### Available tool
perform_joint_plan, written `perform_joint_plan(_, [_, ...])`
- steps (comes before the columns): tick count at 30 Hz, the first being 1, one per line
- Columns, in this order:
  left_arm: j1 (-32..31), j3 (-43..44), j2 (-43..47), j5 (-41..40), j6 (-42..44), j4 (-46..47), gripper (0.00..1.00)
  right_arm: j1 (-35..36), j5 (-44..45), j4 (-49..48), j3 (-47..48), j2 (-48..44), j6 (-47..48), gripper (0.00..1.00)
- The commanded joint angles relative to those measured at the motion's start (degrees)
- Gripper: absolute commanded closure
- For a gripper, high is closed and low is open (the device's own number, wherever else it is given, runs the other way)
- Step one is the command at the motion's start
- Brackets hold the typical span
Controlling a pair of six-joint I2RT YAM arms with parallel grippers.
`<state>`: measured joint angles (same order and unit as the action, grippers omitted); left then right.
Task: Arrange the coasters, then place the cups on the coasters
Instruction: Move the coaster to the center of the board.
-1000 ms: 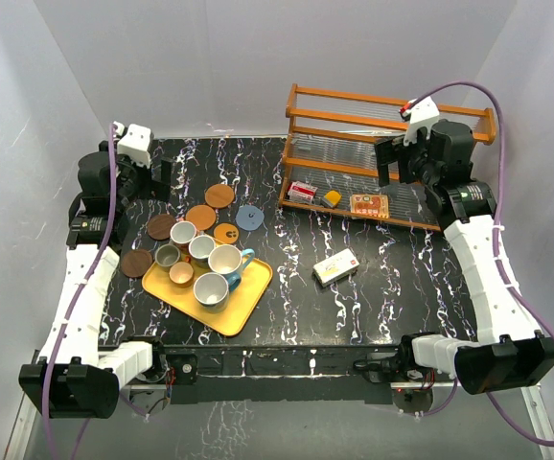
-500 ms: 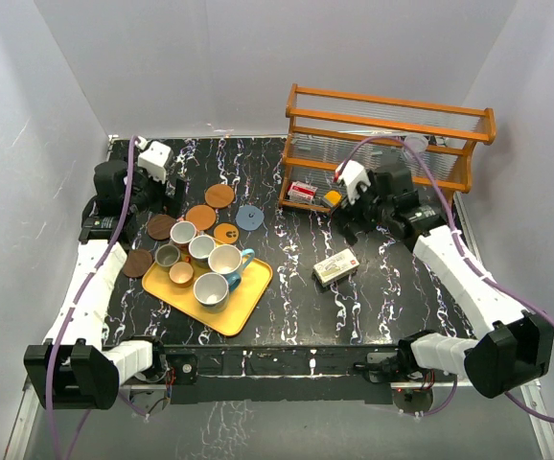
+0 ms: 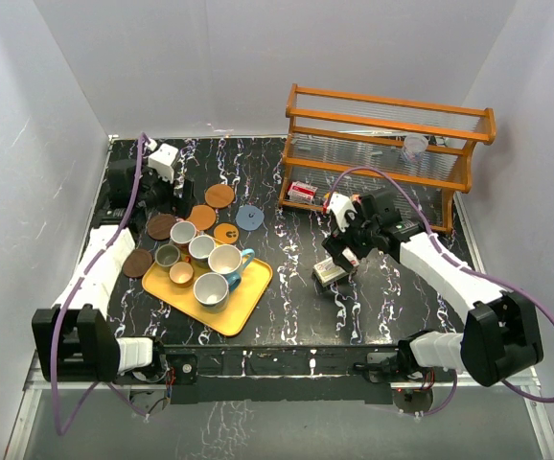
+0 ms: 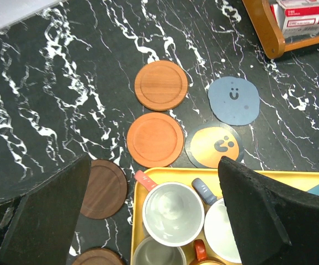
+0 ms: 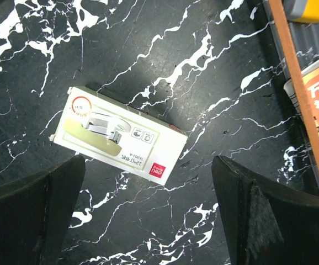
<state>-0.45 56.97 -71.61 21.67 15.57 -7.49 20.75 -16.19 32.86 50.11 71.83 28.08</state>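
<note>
Six coasters lie left of centre. Two are orange-brown (image 3: 219, 195) (image 3: 201, 217), two dark brown (image 3: 161, 226) (image 3: 137, 263), one grey-blue (image 3: 249, 217) and one yellow with a dark rim (image 3: 226, 233). In the left wrist view I see the orange-brown pair (image 4: 160, 84) (image 4: 155, 139), the grey-blue coaster (image 4: 233, 99) and a dark brown coaster (image 4: 104, 187). Several cups stand close together on the yellow tray (image 3: 248, 302), among them a white cup (image 4: 172, 212). My left gripper (image 3: 165, 195) (image 4: 154, 164) hangs open above the tray's far edge. My right gripper (image 3: 340, 251) (image 5: 148, 161) hangs open over a white box (image 5: 118, 135).
A wooden rack (image 3: 382, 101) stands at the back right with small packets and a clear plastic cup (image 3: 414, 147) on its shelves. Its wooden frame (image 5: 300, 99) runs along the right of the right wrist view. The white box (image 3: 327, 274) lies mid-table.
My right arm has swung down from the rack to just above the white box. My left arm has shifted forward and to the right, over the coasters and the tray's edge. Both grippers stayed open.
</note>
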Motion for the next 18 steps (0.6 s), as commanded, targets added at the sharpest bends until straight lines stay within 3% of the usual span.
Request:
perform_joint_plan(1, [-0.9,2.8,-5.0,2.6,-1.2,2.0,0.01,0.0,1.0,-5.9,-0.4,1.5,-1.9,0.02])
perform_joint_plan(10, [-8.5,12.8,-20.4,-0.6,-1.3,-0.4,0.01,-2.1,2.1,-7.1,1.4,2.9,-7.1,0.03])
perform_joint_plan(18, [-15.0,23.4,-34.7,-2.1,-5.0,-5.9,0.04,-9.5,-1.7,-6.5,1.3,2.2,-8.8,0.03])
